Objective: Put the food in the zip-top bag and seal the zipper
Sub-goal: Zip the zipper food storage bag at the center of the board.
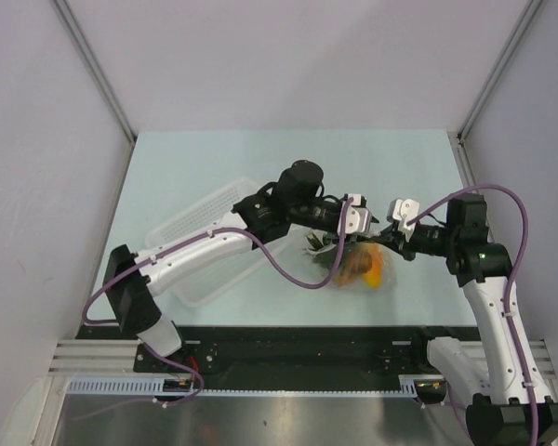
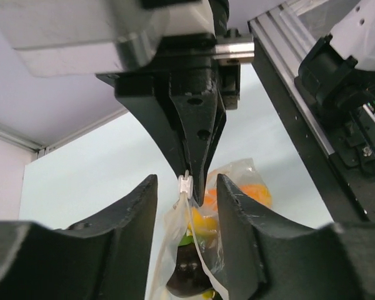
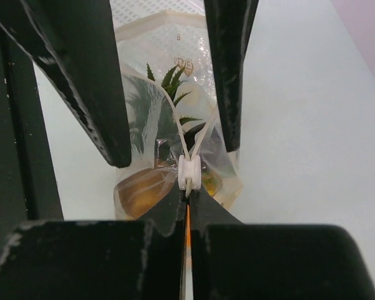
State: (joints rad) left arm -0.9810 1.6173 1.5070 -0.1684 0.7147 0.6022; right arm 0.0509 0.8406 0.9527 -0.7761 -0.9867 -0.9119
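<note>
The clear zip-top bag (image 1: 358, 268) hangs in mid-table with the food inside: an orange piece (image 1: 377, 267), a dark brown fruit (image 2: 187, 275) and a green pineapple crown (image 3: 174, 81). My right gripper (image 3: 189, 195) is shut on the bag's top edge, right behind the white zipper slider (image 3: 189, 173); it shows in the top view (image 1: 388, 240). Beyond the slider the two zipper strips (image 3: 182, 139) spread apart. My left gripper (image 2: 186, 187) is open, one finger on each side of the bag's upper part, and it shows in the top view (image 1: 354, 236).
A white perforated basket (image 1: 200, 232) lies on the table left of the bag, partly under my left arm. Grey walls enclose the table at the left, back and right. A black rail runs along the near edge (image 1: 307, 348).
</note>
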